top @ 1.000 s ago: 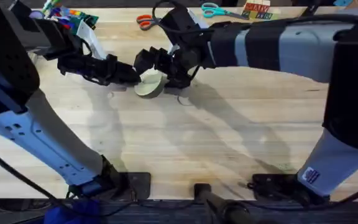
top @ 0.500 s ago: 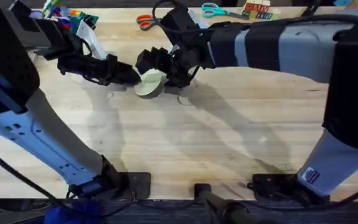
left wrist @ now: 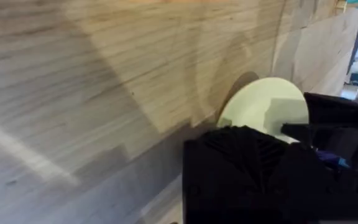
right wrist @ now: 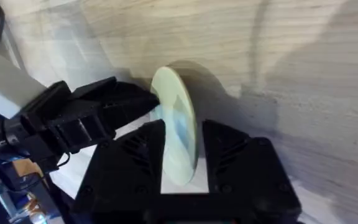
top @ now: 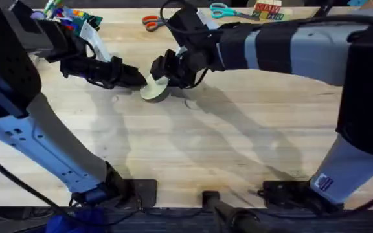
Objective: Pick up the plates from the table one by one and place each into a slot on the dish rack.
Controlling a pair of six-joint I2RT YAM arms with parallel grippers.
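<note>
Between both tools [top: 164, 70] [top: 133, 78], cream plate [top: 155, 88] stands tilted.

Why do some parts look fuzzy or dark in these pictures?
Overhead view: both arms cast soft grey shadows on the table below the pale plate. Left wrist view: the wood at the left is smeared and fuzzy, and a dark shadow covers the lower part. Right wrist view: the plate's edge has a bluish-white shine, and the left gripper beside it looks soft.
</note>
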